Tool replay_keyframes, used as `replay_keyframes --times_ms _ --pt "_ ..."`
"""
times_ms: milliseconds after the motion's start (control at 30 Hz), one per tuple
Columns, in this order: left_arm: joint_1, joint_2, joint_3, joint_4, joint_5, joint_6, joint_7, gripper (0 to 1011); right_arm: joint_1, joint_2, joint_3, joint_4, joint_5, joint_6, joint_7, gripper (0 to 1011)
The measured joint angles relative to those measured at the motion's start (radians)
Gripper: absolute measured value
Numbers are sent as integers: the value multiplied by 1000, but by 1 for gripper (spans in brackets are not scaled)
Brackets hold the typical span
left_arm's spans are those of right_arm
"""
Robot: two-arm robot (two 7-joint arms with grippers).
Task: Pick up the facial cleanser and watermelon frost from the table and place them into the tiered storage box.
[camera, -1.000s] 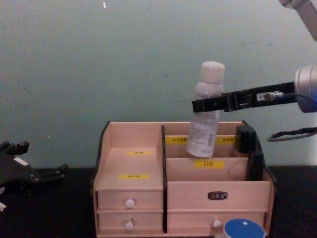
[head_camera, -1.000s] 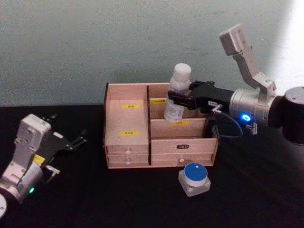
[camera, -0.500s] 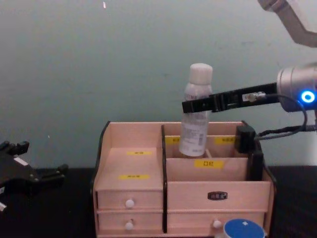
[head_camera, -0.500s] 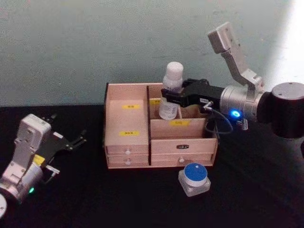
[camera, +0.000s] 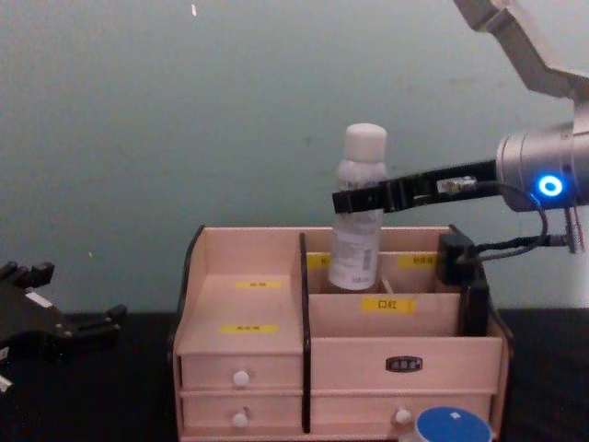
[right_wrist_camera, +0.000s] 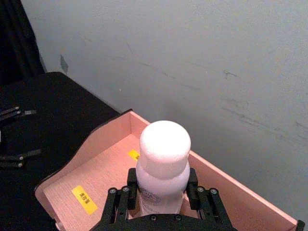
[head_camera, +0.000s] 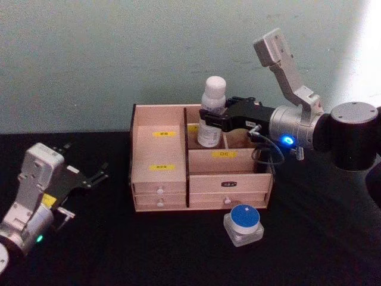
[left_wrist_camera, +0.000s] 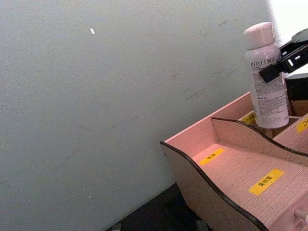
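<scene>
White facial cleanser (head_camera: 209,136), frame centre, clamped upright by right gripper (head_camera: 212,117), base inside rear compartment (head_camera: 238,140) of tiered storage box (head_camera: 161,152), likely for straight set-down. Left gripper (head_camera: 86,161) idle lower left, fingers (head_camera: 98,174) apart.

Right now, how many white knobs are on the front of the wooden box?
3: upper left knob, lower left knob and lower right knob, on the tiered storage box. The upper right front bears a dark plate; none seems hidden.

The right claw (head_camera: 212,117), arm stretched level, clamps the white bottle (head_camera: 215,87); the left claw (head_camera: 83,162) rests low, fingers spread.
</scene>
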Motion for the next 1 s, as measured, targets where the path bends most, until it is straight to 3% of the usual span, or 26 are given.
replay_keyframes --times_ms 1000 --pt "0 0 0 0 0 0 0 1001 -9 -40 11 91 -63 -13 13 596"
